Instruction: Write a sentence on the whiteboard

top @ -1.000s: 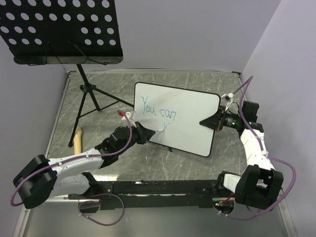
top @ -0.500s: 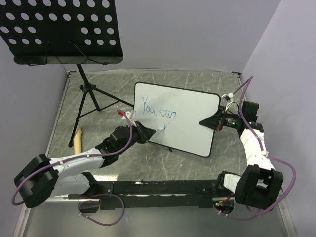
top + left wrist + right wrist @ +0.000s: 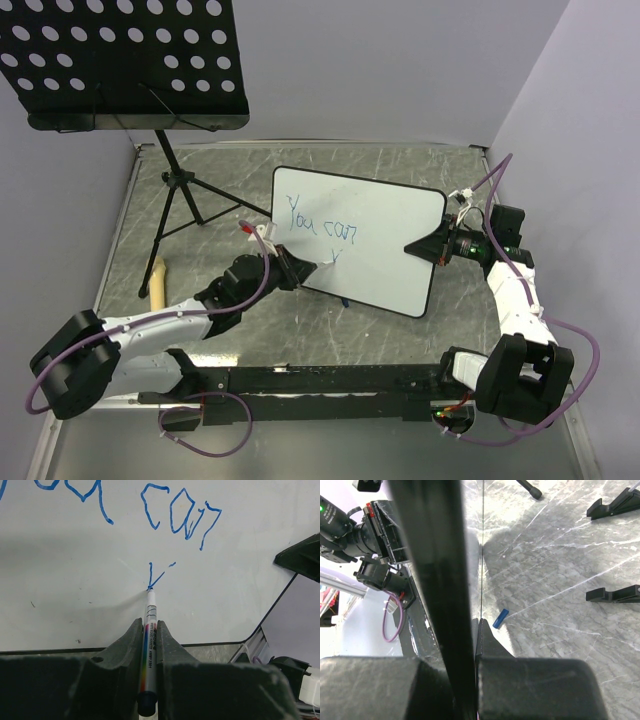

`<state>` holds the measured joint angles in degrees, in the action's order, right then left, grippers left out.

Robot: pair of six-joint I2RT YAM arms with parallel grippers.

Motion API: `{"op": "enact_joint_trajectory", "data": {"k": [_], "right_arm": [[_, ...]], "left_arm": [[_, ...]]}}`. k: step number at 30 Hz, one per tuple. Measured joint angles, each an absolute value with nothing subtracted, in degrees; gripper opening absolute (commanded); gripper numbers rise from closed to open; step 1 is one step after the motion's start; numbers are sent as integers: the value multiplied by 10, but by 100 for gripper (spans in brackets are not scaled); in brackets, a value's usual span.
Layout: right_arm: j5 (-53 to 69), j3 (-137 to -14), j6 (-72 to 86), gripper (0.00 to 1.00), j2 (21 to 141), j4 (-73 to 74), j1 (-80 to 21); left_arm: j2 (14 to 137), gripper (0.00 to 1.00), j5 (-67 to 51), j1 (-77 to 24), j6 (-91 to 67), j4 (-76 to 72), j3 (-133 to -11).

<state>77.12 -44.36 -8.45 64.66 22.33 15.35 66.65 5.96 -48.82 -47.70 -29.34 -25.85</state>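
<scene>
The whiteboard (image 3: 390, 225) stands tilted in the middle of the table, held up at its right edge. Blue writing (image 3: 320, 225) on it reads "You can", with a small "Y" stroke started below it (image 3: 152, 577). My left gripper (image 3: 300, 268) is shut on a marker (image 3: 149, 650) whose tip touches the board at the foot of that stroke. My right gripper (image 3: 425, 248) is shut on the board's black edge (image 3: 440, 580), seen edge-on in the right wrist view.
A black perforated music-stand tray (image 3: 120, 60) on a tripod (image 3: 185, 200) stands at the back left. A wooden stick (image 3: 156, 278) lies at the left. A blue marker cap (image 3: 501, 618) lies on the table under the board. Black board feet (image 3: 615, 505) lie nearby.
The left gripper has shifted very slightly; the marker tip stays on the board at the small stroke. The right arm and the board have not moved.
</scene>
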Motion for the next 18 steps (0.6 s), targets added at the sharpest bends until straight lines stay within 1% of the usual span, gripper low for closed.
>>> {"op": "enact_joint_trajectory", "data": {"k": [18], "right_arm": [[771,-444,-84,0,647,223,154]], "left_arm": [[664,1,52,-488,-488,-270,-263]]}}
